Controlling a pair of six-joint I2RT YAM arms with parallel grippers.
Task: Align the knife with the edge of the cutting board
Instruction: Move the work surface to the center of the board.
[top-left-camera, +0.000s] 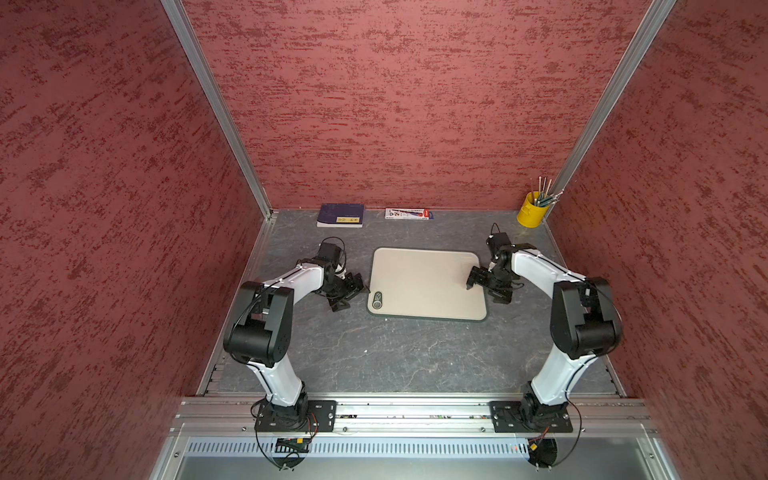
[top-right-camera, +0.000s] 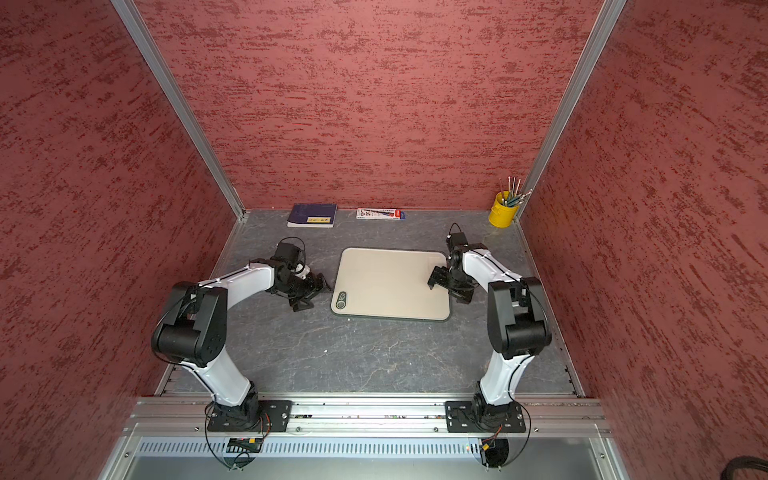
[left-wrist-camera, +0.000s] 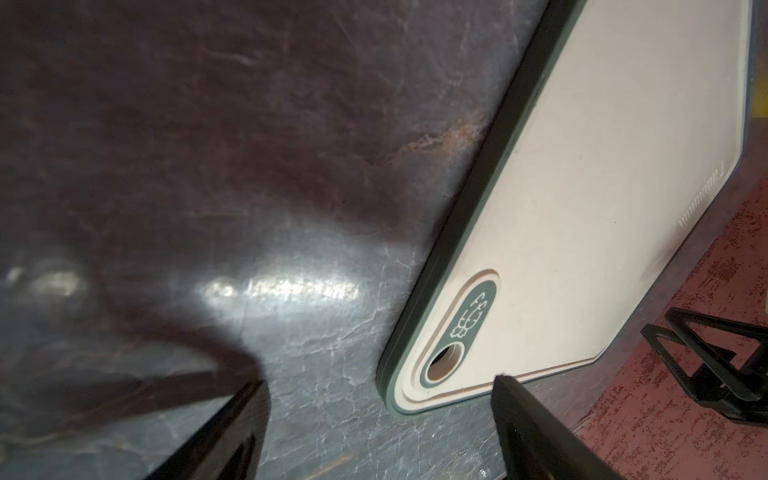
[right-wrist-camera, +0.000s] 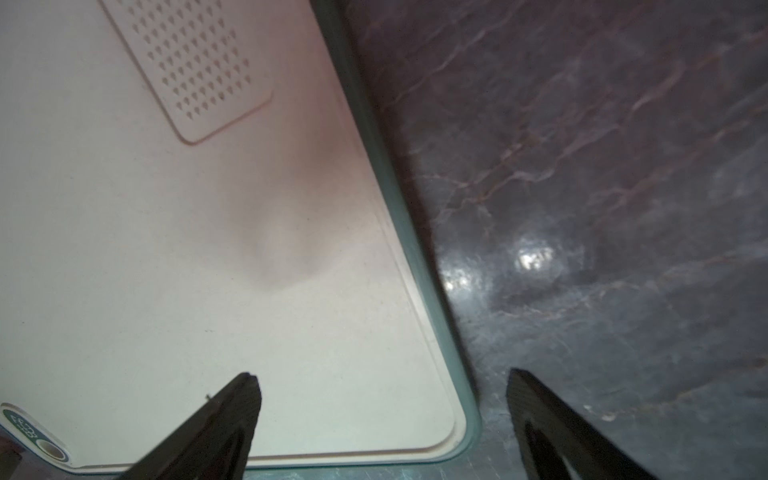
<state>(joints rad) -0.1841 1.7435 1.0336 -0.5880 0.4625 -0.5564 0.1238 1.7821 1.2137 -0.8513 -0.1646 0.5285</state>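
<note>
The cutting board (top-left-camera: 428, 282) (top-right-camera: 390, 282) lies flat on the dark grey marbled desk (top-left-camera: 374, 353) (top-right-camera: 332, 353), about midway between the two arms, its long sides running across both top views. Its small hole (top-left-camera: 377, 300) (left-wrist-camera: 444, 361) sits at the near corner on the left arm's side. Where the knife lies cannot be told from any of these views. The left gripper (top-left-camera: 352, 298) (top-right-camera: 314, 297) hangs low just beside the board's short edge by that corner, its fingers (left-wrist-camera: 232, 436) spread wide and holding nothing. In the left wrist view one finger is over bare desk and the tip of the other is right at the board's corner; whether it touches the dark rim is unclear. The right gripper (top-left-camera: 484, 293) (top-right-camera: 446, 293) is at the opposite short edge, also with its fingers (right-wrist-camera: 216, 428) wide apart and nothing between them. In the right wrist view they straddle the rim near a rounded corner, one finger over the beige surface (right-wrist-camera: 166, 249) and the other over the desk outside it. A patch of small stamped marks (right-wrist-camera: 199, 62) shows on the board in that same view. Along the back wall, well apart from the board, lie a dark blue book (top-left-camera: 340, 215) (top-right-camera: 312, 215) and a flat white and red packet (top-left-camera: 408, 213) (top-right-camera: 380, 213). A yellow cup (top-left-camera: 530, 214) (top-right-camera: 502, 214) holding thin tools stands in the far corner on the right arm's side.
</note>
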